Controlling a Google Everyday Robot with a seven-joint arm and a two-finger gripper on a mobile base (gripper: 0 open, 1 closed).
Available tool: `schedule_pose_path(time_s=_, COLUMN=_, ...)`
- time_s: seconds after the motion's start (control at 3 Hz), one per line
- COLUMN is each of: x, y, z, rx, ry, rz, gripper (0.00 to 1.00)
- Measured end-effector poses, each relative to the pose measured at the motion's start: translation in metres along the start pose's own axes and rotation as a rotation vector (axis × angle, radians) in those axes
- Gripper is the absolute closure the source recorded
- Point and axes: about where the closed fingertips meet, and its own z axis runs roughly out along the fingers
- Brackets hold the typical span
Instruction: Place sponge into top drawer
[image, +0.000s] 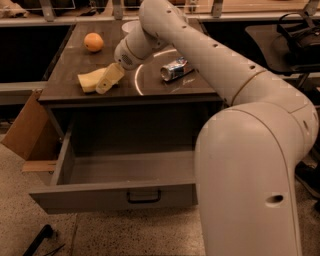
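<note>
1. Resting at the right end of the sponge (89, 80) on the desk (150, 88), the jaws' hold could not be told.
2. A firm, centred squeeze seemed wise before carrying it to the open drawer (115, 193) below.

Glossy cream-white arm (215, 60), bulbous joints dotted with small dark holes, cream hand (106, 86) at the sponge (89, 80).

With the gripper (106, 85) hanging low over the left part of the dark wooden tabletop (155, 85), a ring of light (135, 80) is glinting just right of the jaws, a cardboard box (25, 130) is leaning below and left of them, and a speckled floor (125, 235) is spreading underneath.
</note>
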Motion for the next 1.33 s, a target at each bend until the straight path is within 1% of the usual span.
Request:
schedule_pose_path(time_s=0.33, x=0.0, y=0.0, z=0.012, rx=-0.024, ry=-0.004, rz=-0.038, gripper=0.0)
schedule_pose_path(time_s=0.67, x=-0.001, y=0.0, z=0.018, rx=-0.033, ry=-0.009, rz=-0.065, gripper=0.14)
schedule_pose_path(time_s=1.33, x=0.0, y=0.002, z=0.022, rx=-0.04, ry=-0.037, rz=-0.075, gripper=0.6)
